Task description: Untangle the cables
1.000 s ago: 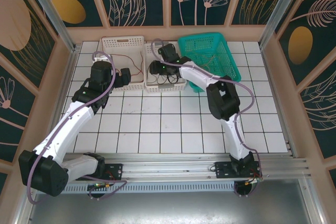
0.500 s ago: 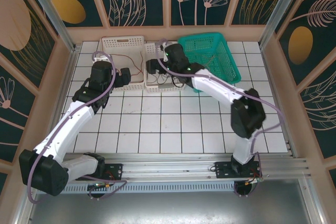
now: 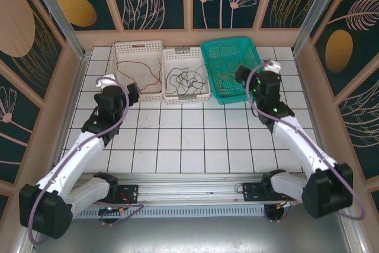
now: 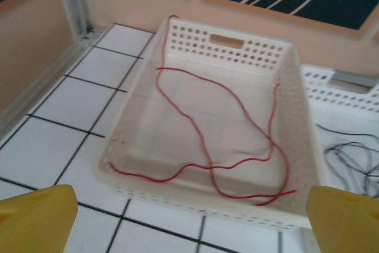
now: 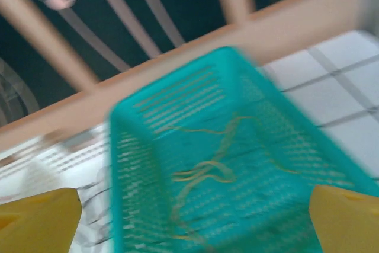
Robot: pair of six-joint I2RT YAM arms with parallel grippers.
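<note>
Now that the right claw (image 3: 241, 75) has swung back off the middle basket (image 3: 186, 99), it's spread wide and empty. The yellow-olive cable (image 5: 204, 173) lies just ahead of it in the teal basket (image 5: 172, 81). The left claw (image 3: 131, 92) has eased back a bit too and is also wide open, with the red cable (image 4: 203, 146) right in front of it in the left white basket (image 4: 249, 42). The black cable (image 3: 185, 79) sits off to that claw's right. That's one colour per basket, so I'd call the untangling basically done.
</note>
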